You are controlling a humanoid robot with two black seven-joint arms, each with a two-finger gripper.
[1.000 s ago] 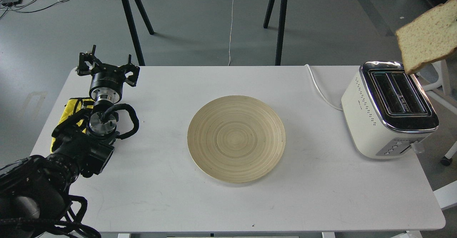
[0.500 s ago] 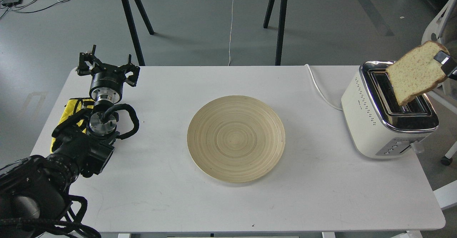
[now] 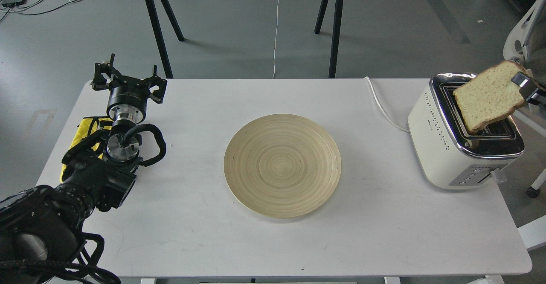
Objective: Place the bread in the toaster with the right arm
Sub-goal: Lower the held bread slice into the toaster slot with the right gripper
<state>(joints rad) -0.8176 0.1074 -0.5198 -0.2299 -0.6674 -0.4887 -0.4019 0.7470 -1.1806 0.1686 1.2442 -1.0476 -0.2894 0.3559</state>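
Right tool at frame's right edge, clamped on tilted tan bread slice, lower corner touching cream-white chrome-topped toaster. Left tool, upper left over white worktop, fingers apart.

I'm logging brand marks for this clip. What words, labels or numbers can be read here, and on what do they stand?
None can be read.
Toaster: a small dark mark on its cream side, too small to read.
Toaster buttons: tiny, no legible signs.
Left gripper, bread, plate: no visible text.
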